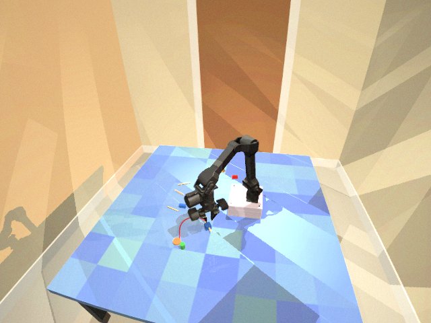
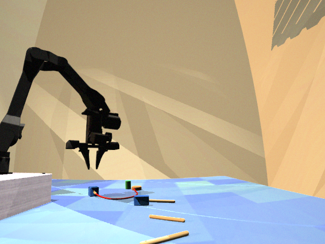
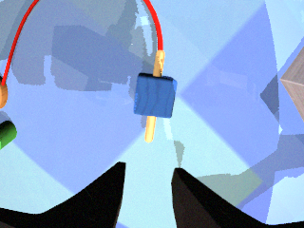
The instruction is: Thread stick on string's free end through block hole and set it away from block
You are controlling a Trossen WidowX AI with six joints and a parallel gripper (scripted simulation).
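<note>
The blue block stands on the table. The wooden stick lies through its hole: one end sticks out on one side, and the string end sticks out on the other. The red string curves from that end to the round button. No string shows on the free-tip side; the inside of the hole is hidden. My gripper is partly open and empty, above the table. In the wrist view its fingertips are below the stick's free tip, touching nothing.
A green cylinder stands beside the button. Another blue block lies near three loose sticks. A red block lies behind the pale robot base.
</note>
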